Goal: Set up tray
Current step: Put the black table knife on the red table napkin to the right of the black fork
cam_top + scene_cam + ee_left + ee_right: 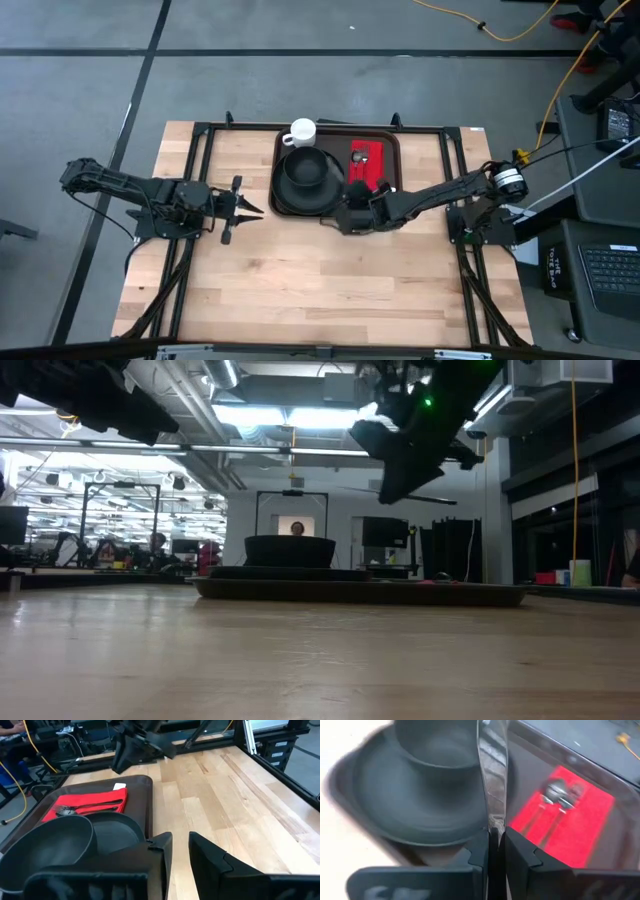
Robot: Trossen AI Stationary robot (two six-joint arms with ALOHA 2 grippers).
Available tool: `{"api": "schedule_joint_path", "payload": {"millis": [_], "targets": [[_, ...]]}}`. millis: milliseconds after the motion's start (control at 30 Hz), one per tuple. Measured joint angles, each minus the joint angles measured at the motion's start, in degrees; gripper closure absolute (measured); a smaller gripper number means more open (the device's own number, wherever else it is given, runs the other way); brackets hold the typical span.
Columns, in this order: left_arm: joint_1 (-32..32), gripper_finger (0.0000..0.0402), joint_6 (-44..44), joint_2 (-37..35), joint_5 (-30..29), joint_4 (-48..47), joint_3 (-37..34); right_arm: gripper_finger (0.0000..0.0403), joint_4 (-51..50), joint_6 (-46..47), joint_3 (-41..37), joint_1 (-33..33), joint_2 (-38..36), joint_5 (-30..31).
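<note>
The dark brown tray (390,145) lies at the table's far middle. It carries a white mug (302,131), a black bowl (306,168) on a round black plate (290,200), and a red napkin (368,165) with a fork and spoon (555,795) on it. My right gripper (348,208) hovers over the tray's near edge, shut on a thin shiny knife (491,770). In the low view it hangs high above the tray (400,455). My left gripper (240,210) waits open to the left of the tray, clear of everything. My right gripper (494,837) pinches the knife between its two fingers, which grip its near end (492,827). The blade runs off at an angle from the fingertips, crosswise to them. It is lifted clear, above the tray, over the strip between the plate and the napkin.
Black frame rails (200,170) run along the table's left, right and far sides. Bare wood (320,290) spreads over the near half of the table. People and desks show in the room beyond (296,528).
</note>
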Motion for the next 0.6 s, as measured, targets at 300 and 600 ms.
{"api": "schedule_joint_path", "payload": {"millis": [300, 600], "targets": [[0.0, 0.0345, 0.0, 0.0, 0.0, -0.3, 0.0, 0.0358, -9.1, 9.5, 0.0, -6.1, -0.8, -2.8], [0.0, 0.0345, 0.0, 0.0, 0.0, -0.3, 0.0, 0.0358, -9.2, 5.3, 0.0, -16.1, -2.8, -9.7]]}}
